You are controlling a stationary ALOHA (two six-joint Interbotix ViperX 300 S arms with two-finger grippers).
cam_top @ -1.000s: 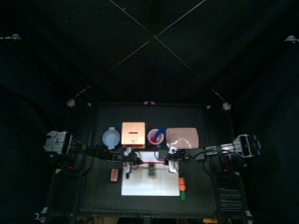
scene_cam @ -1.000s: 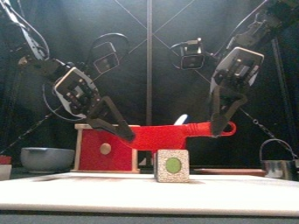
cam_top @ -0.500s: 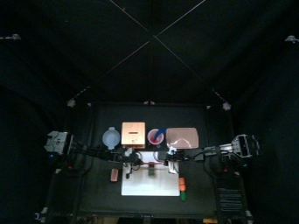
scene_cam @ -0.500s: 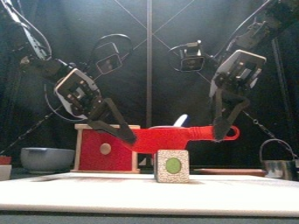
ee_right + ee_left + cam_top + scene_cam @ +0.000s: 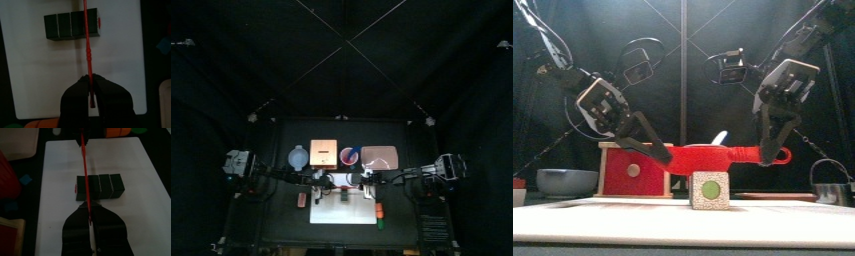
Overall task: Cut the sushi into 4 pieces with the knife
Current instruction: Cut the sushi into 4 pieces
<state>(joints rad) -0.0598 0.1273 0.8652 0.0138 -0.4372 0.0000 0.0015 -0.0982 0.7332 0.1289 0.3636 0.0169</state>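
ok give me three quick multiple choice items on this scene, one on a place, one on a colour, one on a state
1. The sushi roll is: A on the white cutting board, B lifted in the air, C hidden.
2. The knife is: A blue, B red, C green.
3. The knife is: A lying loose, B held at one end, C held at both ends.
Key: A, it rests on the board; B, the front view shows red; C, the jaws of the left gripper and right gripper are shut on its ends.
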